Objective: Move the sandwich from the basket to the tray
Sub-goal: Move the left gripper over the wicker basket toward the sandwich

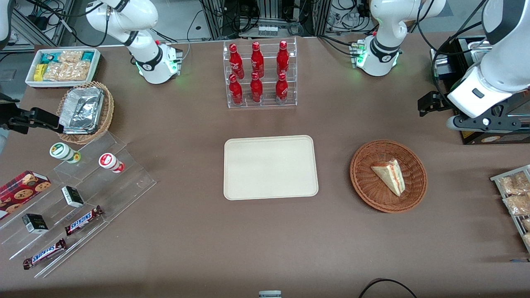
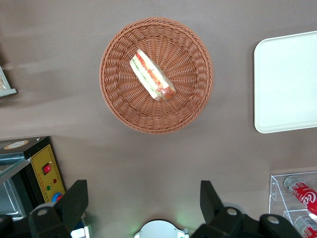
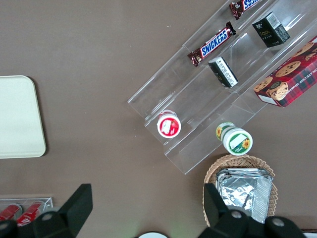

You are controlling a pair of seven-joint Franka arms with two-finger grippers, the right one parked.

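The sandwich [image 1: 389,176], a pale bread wedge with red, orange and green filling, lies in the round reddish-brown wicker basket [image 1: 364,182] on the brown table. The cream rectangular tray [image 1: 269,165] lies bare beside the basket, toward the parked arm's end. My left gripper [image 1: 427,106] hangs high above the table, farther from the front camera than the basket, open and empty. In the left wrist view the gripper [image 2: 143,198] has its jaws wide apart, apart from the basket [image 2: 119,99], the sandwich [image 2: 151,77] and the tray [image 2: 287,84].
A clear rack of red bottles [image 1: 261,74] stands farther from the front camera than the tray. A black box with a yellow panel [image 2: 39,168] sits near the working arm. A white-edged plastic tray of snack packets [image 1: 515,198] lies at the working arm's end.
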